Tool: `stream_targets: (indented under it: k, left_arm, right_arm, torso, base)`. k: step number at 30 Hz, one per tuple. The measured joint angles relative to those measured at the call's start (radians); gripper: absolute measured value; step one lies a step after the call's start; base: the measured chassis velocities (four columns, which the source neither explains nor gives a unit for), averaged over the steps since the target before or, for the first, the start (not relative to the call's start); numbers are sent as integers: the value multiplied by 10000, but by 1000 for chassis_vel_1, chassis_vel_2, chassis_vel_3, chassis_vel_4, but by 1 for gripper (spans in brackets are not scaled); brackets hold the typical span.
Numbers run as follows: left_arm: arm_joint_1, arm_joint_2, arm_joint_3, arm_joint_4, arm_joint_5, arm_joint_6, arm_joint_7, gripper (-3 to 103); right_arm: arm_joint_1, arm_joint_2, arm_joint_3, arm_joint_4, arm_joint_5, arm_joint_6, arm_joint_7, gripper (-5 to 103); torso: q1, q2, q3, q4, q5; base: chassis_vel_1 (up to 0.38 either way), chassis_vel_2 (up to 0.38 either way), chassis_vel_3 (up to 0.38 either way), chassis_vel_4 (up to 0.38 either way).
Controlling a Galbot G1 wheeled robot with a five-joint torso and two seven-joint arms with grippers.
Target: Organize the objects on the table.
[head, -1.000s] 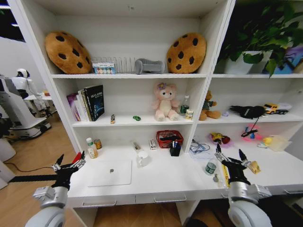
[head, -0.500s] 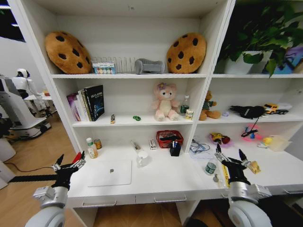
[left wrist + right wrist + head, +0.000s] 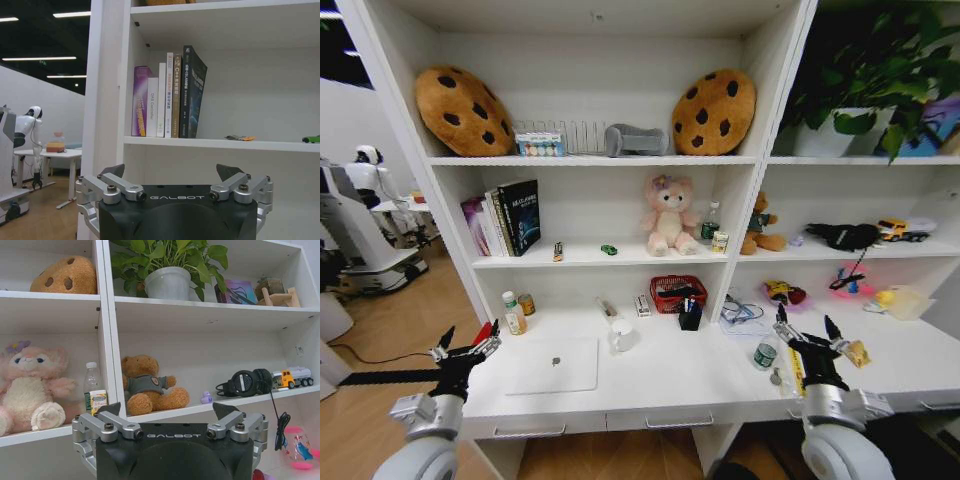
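The long white table (image 3: 670, 385) carries a shut silver laptop (image 3: 555, 365), a white mug (image 3: 621, 335), a green-labelled can (image 3: 765, 354) and a yellow packet (image 3: 858, 352). A tiny green toy car (image 3: 609, 249) (image 3: 311, 139) sits on the shelf above. A black holder (image 3: 690, 316) with a blue pen in it stands by a red basket (image 3: 677, 292). My left gripper (image 3: 465, 352) (image 3: 171, 172) hovers open off the table's left end. My right gripper (image 3: 807, 333) (image 3: 167, 412) is open above the table's right part, just right of the can. Neither holds anything.
Shelves rise from the back of the table, holding cookie cushions (image 3: 463, 110), books (image 3: 505, 218) (image 3: 167, 95), a pink plush bear (image 3: 669, 216) (image 3: 30, 385), a brown bear (image 3: 147, 385), headphones (image 3: 247, 382) and a plant (image 3: 167, 270). Small bottles (image 3: 513, 312) stand at the table's back left. Another robot (image 3: 360, 230) stands at the left.
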Motion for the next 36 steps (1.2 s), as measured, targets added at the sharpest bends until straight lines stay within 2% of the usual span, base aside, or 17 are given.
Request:
stream_targets:
  k: [36]
  left_arm:
    - [0,0,0,0,0,0,0,100]
  right_arm:
    - [0,0,0,0,0,0,0,100]
  torso:
    - [0,0,0,0,0]
  base:
    - [0,0,0,0]
